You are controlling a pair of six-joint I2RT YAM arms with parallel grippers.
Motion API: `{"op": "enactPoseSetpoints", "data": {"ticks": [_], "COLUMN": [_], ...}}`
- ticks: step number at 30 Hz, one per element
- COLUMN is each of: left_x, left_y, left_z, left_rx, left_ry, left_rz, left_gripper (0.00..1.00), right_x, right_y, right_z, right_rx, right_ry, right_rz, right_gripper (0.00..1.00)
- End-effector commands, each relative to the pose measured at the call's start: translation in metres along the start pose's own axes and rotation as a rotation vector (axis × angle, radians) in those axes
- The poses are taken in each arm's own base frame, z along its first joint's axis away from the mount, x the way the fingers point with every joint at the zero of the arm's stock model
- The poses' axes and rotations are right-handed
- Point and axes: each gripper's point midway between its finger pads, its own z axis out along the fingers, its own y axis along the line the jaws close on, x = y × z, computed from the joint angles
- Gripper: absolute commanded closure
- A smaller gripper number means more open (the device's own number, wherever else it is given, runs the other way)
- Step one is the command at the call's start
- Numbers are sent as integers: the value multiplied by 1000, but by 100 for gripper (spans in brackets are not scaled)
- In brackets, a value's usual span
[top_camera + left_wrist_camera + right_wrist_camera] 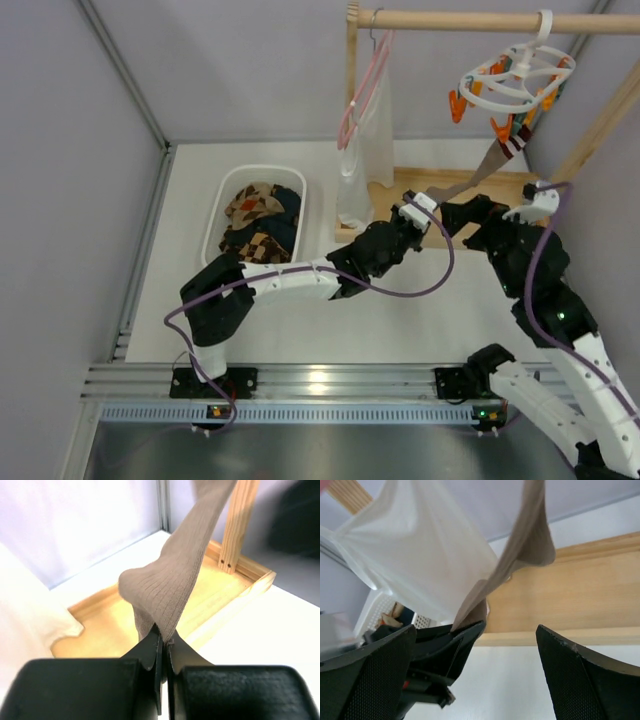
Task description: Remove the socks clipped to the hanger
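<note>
I have my left end effector [164, 642] pinching the lower end of the taupe sock [170, 580], which stretches up right to the hanger [515, 80] on the far rail. My right end effector [476, 630] is spread beside it.

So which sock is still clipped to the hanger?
The taupe sock with the striped cuff, held by the left fingers; other cloths lie in the white basket.

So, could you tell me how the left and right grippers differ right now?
The left gripper has its fingers shut on the taupe sock; the right gripper has its fingers wide apart, holding nothing. The left gripper holds that sock stretched down from the hanger; the right gripper touches no sock. Both are well above the wooden base.
</note>
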Motion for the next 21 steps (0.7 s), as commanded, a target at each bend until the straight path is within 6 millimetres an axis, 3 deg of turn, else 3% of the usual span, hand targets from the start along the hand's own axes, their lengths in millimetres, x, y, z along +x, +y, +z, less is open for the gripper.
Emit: {"op": "enactPoseSetpoints", "data": {"ticks": [1, 2, 3, 7, 8, 10, 11, 13, 14, 16, 17, 19, 21], "left_x": [-3, 5, 8, 17, 18, 20, 19, 20, 20, 22, 19, 20, 18], "left_y": [14, 12, 10, 0, -2, -4, -4, -4, -4, -4, -4, -5, -4], "left_z": [-1, -2, -2, -4, -5, -8, -10, -12, -13, -14, -15, -17, -19], "left_rx": [-40, -36, -25, 13, 22, 31, 34, 36, 34, 36, 42, 46, 46], "left_ry": [-19, -5, 1, 21, 23, 31, 30, 33, 33, 38, 33, 36, 35], "left_rz": [-121, -129, -138, -186, -192, -205, -207, -205, -205, -198, -200, -202, -206], "left_gripper": [100, 100, 100, 100, 100, 100, 100, 100, 100, 100, 100, 100, 100], "right_x": [-23, -37, -38, -71, -88, -96, -122, -132, -155, -166, -181, -185, -193], "right_y": [0, 0, -4, -11, -7, -2, 6, 13, 20, 28, 32, 38, 46], "right_z": [-35, -46, -51, -64, -66, -60, -70, -64, -73, -67, -74, -63, -64], "right_rx": [-46, -53, -34, 41, 49, 66, 55, 59, 50, 49, 41, 48, 31], "right_ry": [-70, -103, -94, -127, -143, -112, -155, -139, -187, -187, -210, -185, -177], "right_rz": [-40, -44, -62, -143, -176, -227, -235, -266, -263, -287, -304, -344, -359], "right_gripper": [0, 0, 1, 1, 1, 1, 1, 1, 2, 6, 10, 15, 21]}}
